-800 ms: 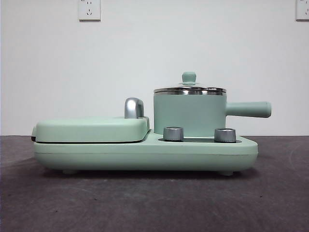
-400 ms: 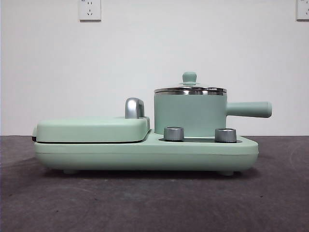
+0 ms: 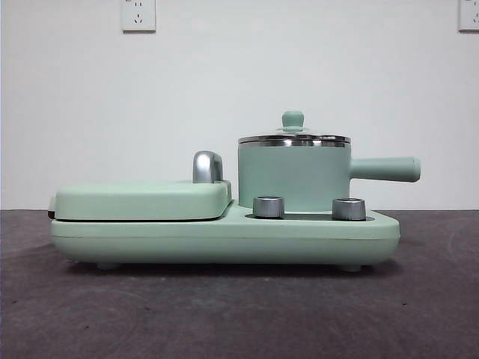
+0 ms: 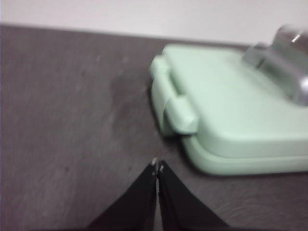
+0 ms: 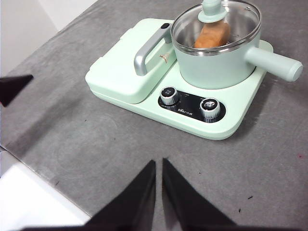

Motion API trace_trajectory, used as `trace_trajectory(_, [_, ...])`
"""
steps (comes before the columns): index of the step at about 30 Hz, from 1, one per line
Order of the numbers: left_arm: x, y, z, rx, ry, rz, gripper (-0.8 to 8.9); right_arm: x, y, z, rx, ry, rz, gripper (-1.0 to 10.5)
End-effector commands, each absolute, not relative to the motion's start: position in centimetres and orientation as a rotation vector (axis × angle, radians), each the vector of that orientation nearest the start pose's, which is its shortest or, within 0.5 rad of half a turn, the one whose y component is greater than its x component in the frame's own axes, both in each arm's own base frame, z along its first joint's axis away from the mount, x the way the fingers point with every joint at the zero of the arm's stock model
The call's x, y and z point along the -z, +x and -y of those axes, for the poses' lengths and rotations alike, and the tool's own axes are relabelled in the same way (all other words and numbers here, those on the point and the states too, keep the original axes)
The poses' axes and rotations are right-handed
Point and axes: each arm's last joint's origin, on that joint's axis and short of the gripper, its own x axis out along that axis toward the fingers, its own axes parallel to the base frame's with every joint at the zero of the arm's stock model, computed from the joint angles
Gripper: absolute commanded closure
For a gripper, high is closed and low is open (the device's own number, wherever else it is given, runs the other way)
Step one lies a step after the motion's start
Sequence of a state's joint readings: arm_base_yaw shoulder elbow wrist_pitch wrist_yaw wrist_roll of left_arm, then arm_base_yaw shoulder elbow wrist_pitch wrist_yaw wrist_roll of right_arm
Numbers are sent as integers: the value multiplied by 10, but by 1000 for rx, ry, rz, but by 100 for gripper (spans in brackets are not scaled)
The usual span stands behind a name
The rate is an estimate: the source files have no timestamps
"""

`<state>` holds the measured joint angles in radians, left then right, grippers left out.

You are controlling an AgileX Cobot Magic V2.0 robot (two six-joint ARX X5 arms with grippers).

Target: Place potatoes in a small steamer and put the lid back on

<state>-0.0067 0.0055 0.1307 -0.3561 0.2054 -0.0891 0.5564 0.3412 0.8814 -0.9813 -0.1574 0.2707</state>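
Potato in, lid on: the job looks done.

The potato [image 5: 212, 35] lies inside the small steamer [image 3: 293, 178], and the glass lid [image 5: 217, 18] sits on its steel rim. The left gripper [image 4: 157, 167] and right gripper [image 5: 159, 163] have their fingers pinched nearly together, holding nothing, away from the pot over the gray surface [image 5: 91, 149].

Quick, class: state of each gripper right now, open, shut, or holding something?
Left gripper: shut, holding nothing, above the table near the griddle cover.
Right gripper: shut, holding nothing, away from the steamer.
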Motion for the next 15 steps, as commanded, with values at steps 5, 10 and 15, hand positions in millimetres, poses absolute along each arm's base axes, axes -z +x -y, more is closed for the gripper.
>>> trace_trajectory(5, [-151, 95, 5, 168, -87, -183, 807, -331, 29, -24, -642, 176, -521, 928])
trace_trajectory(10, [-151, 96, 1, 36, -102, -164, 807, -331, 29, -24, -642, 176, -522, 928])
trace_trajectory(15, [-149, 96, 1, 9, -108, -179, 807, -331, 29, -24, -642, 176, -522, 928])
